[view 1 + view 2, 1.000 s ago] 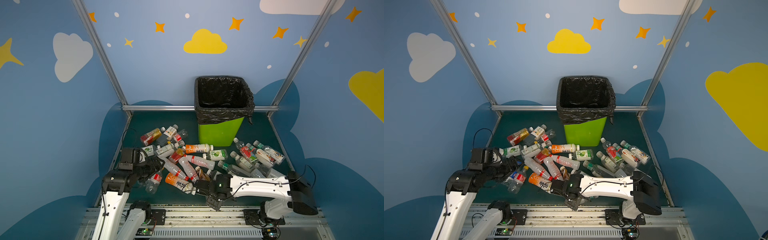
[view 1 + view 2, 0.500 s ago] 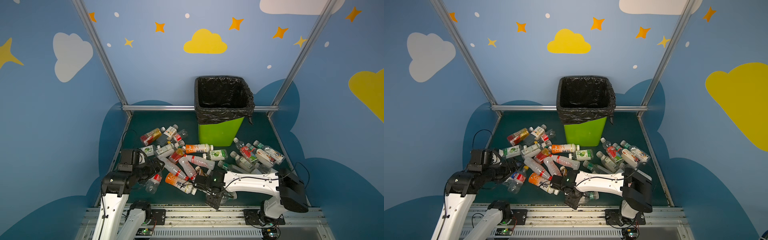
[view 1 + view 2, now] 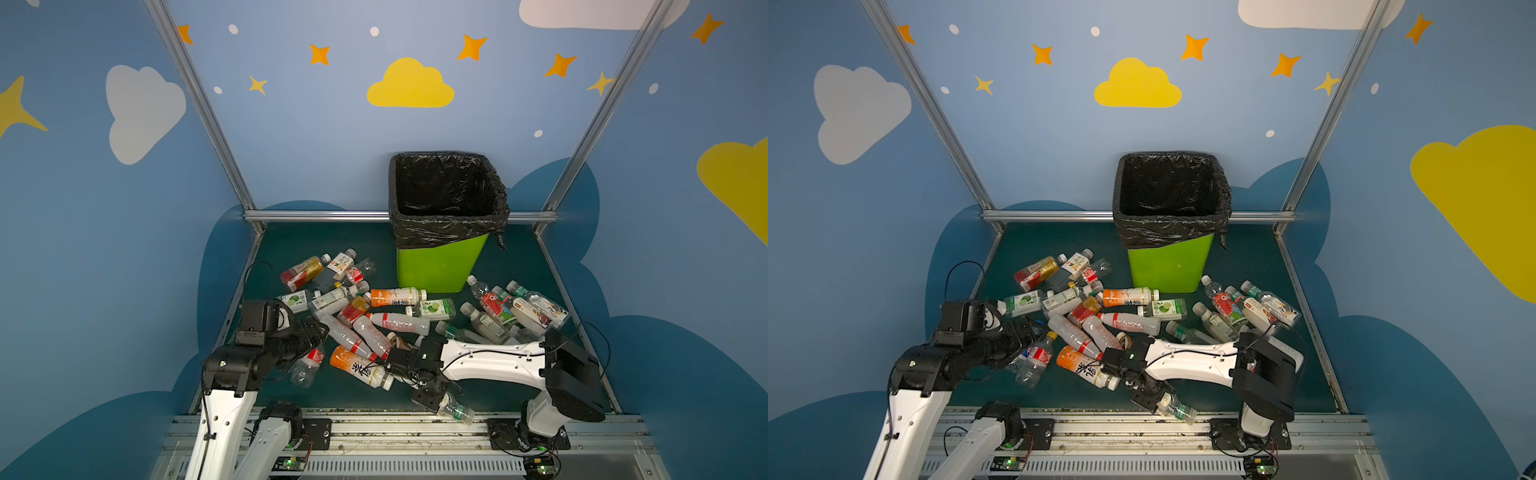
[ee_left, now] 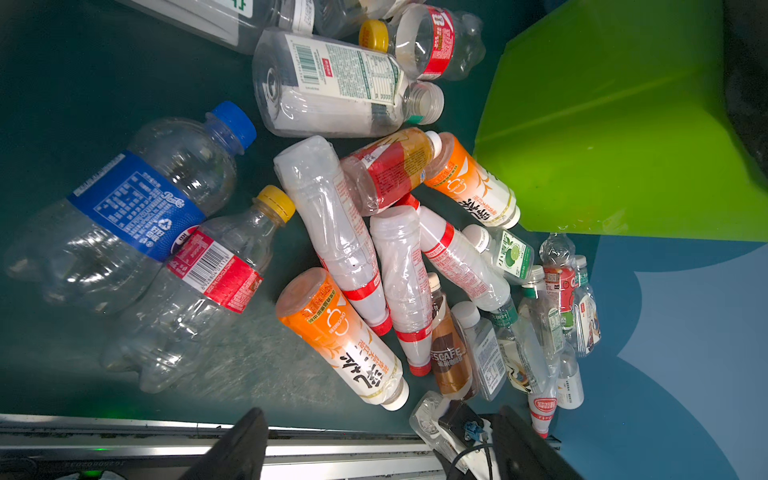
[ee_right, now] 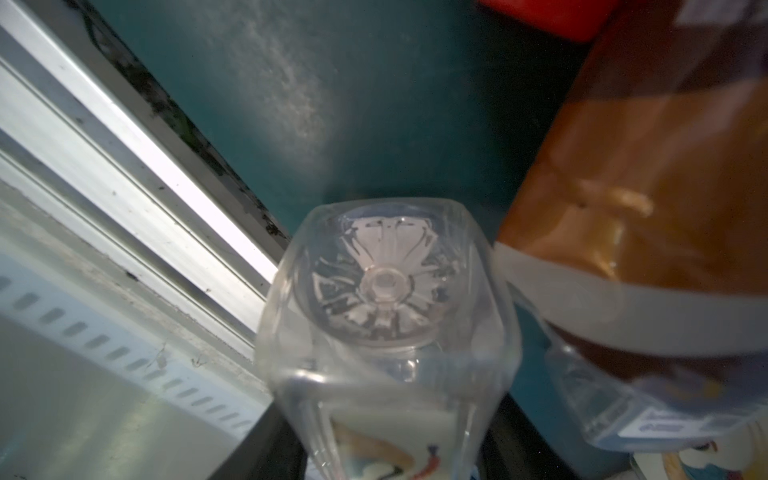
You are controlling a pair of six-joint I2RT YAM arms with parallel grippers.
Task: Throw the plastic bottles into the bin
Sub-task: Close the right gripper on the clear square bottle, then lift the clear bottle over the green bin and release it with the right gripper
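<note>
The lime-green bin (image 3: 440, 266) (image 3: 1167, 262) with its black bag stands at the back of the mat. Many plastic bottles (image 3: 374, 320) (image 3: 1100, 320) lie in a pile in front of it. My right gripper (image 3: 432, 397) (image 3: 1150, 397) (image 5: 386, 436) is low at the mat's front edge, shut on a clear bottle (image 3: 457, 411) (image 5: 386, 291) whose base faces the wrist camera. An orange-labelled bottle (image 3: 361, 368) (image 5: 644, 187) lies beside it. My left gripper (image 3: 316, 332) (image 4: 382, 444) is open and holds nothing, hovering by a red-labelled clear bottle (image 3: 309, 363) (image 4: 208, 282).
A metal rail (image 3: 374, 419) runs along the mat's front edge, close to my right gripper. A blue-labelled bottle (image 4: 137, 208) lies at the pile's left side. More bottles (image 3: 511, 307) are clustered at the right. Blue walls with metal posts (image 3: 208, 116) enclose the mat.
My right gripper's jaws have closed on the clear bottle at the front edge, and that arm's elbow has shifted left. The left arm has not moved.
</note>
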